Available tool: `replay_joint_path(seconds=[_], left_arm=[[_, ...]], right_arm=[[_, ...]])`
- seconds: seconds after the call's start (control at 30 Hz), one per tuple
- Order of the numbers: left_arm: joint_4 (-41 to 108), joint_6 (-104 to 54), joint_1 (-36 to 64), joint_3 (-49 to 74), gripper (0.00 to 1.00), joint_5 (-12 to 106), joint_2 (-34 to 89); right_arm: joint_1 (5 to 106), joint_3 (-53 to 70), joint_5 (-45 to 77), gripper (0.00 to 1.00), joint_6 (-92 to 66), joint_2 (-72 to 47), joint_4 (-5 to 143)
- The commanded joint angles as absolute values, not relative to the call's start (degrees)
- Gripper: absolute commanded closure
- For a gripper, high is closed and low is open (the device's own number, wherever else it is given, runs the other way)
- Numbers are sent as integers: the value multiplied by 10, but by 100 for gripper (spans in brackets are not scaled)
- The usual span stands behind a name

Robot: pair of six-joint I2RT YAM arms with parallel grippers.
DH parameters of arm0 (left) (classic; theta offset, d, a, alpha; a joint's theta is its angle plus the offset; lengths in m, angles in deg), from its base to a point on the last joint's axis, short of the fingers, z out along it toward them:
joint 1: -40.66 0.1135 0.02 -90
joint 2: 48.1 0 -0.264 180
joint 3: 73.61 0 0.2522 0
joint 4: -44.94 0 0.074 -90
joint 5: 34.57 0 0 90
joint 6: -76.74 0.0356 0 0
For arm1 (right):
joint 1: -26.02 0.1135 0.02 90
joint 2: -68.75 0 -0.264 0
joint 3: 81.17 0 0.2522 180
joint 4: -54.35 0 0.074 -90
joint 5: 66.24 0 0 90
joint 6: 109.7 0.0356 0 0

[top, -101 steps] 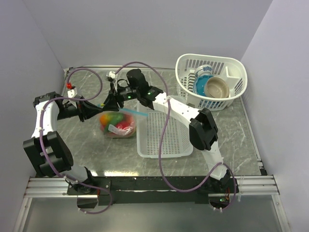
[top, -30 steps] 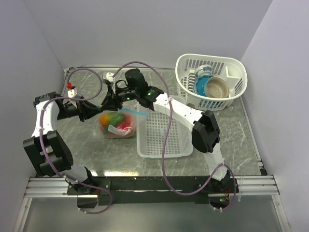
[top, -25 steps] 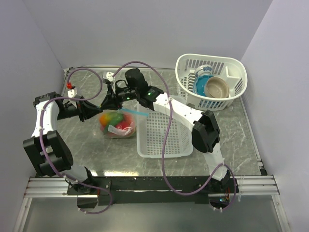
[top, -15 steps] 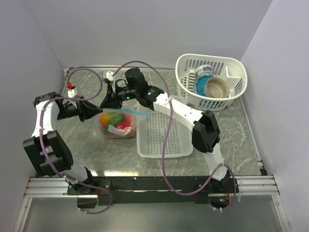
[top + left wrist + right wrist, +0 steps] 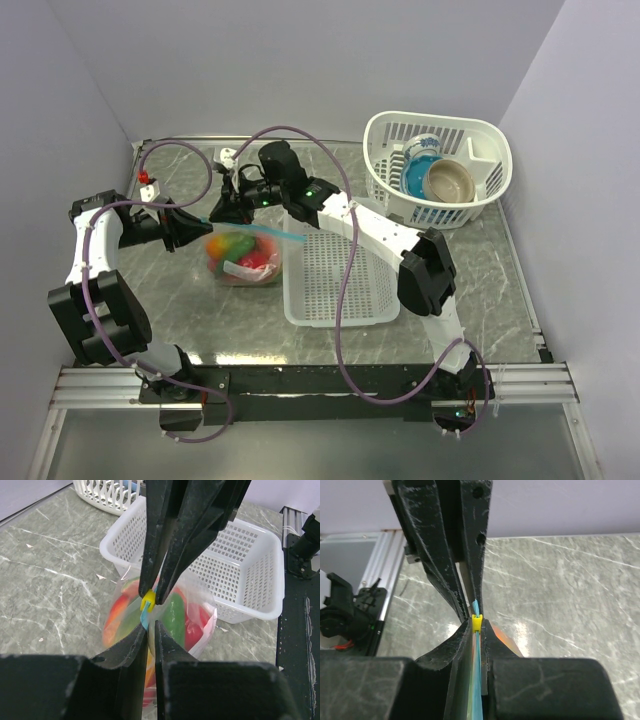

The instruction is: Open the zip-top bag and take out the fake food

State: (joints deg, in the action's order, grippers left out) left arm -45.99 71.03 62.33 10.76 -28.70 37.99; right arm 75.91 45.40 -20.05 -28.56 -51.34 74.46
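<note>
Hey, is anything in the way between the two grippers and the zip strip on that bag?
Nothing visible stands between them. The left gripper and the right gripper are both shut on the zip strip, coming in from opposite sides and meeting at its yellow slider.

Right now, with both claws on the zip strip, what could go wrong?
1. The left claw and the right claw pinch the zip strip tip to tip at the small yellow slider; a pull may make them collide or slip off.
2. The zip-top bag is full of fake food; its weight could drag the thin strip free.
</note>
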Motion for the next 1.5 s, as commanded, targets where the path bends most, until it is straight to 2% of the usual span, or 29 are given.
replay_joint_path(seconds=[0.0,0.13,0.4,0.5,0.53,0.63,0.73,0.8,0.87,0.9,0.93,1.0,1.03,1.07,1.1,1.2,1.27,1.47], left_arm=[[-477,708,625,126,84,-338,365],[-476,705,625,140,84,-343,373],[-475,688,625,149,81,-368,372],[-475,680,608,142,67,-367,368],[-475,678,597,140,44,-366,368],[-476,678,574,128,16,-362,378],[-476,693,567,132,8,-369,400],[-476,694,566,146,8,-380,412],[-476,708,567,159,12,-380,426],[-476,713,565,163,18,-372,430],[-476,713,564,168,36,-367,437],[-476,704,565,180,60,-361,442],[-477,702,564,183,85,-353,443],[-477,708,565,180,94,-351,440],[-477,712,564,178,99,-351,437],[-475,707,563,174,95,-364,427],[-477,703,563,178,99,-366,423],[-477,680,567,189,99,-334,397]], right_arm=[[753,413,-166,100,-322,-446,761],[742,356,-161,100,-322,-415,751],[737,352,-171,100,-304,-410,737],[737,371,-183,100,-292,-420,732],[738,375,-186,100,-289,-421,729],[737,378,-194,100,-278,-422,719],[739,378,-201,100,-272,-420,715],[738,377,-203,100,-272,-418,715],[738,374,-204,100,-272,-417,715],[738,371,-204,100,-272,-416,715],[738,369,-201,100,-273,-415,714],[738,364,-201,100,-273,-413,712],[737,362,-200,100,-274,-411,711],[738,362,-199,100,-274,-412,711],[738,361,-199,100,-274,-413,709],[738,366,-204,100,-270,-418,707],[738,368,-206,100,-270,-423,707],[732,355,-176,100,-292,-415,720]])
